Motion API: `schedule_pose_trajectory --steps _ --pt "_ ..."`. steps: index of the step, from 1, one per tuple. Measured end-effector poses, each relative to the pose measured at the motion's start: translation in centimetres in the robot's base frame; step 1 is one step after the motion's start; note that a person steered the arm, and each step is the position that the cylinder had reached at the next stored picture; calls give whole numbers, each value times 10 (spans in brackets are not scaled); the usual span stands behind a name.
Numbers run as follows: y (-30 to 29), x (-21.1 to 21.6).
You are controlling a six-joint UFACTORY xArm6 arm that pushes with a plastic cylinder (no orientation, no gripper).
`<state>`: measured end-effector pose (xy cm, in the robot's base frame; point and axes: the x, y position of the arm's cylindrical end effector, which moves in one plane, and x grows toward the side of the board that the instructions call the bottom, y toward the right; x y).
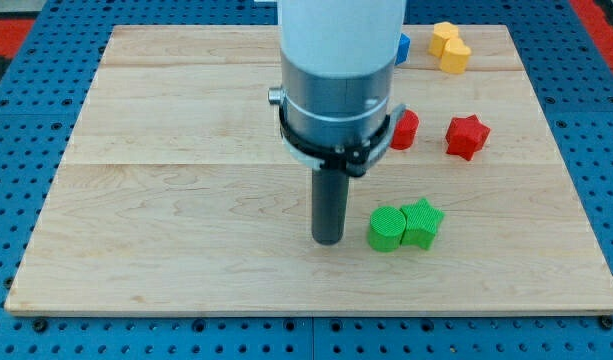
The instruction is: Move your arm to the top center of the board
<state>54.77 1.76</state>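
While my tip rests on board, green cylinder sits just right of it, touching green star; no claw, only bare rod.

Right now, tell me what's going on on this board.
My arm ends in a dark rod, and my tip rests on the wooden board a little below its centre, touching no block. Just to the view's right of my tip sit a green cylinder and a green star, side by side. Further up are a red block partly behind my arm, a red star, a blue block mostly hidden, and a yellow block. The top centre is not yet reached.
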Motion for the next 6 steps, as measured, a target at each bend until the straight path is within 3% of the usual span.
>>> schedule_pose_trajectory --steps 2,3,6 --pt "70 -28" --pt "21 -51" --pt "-41 -264"
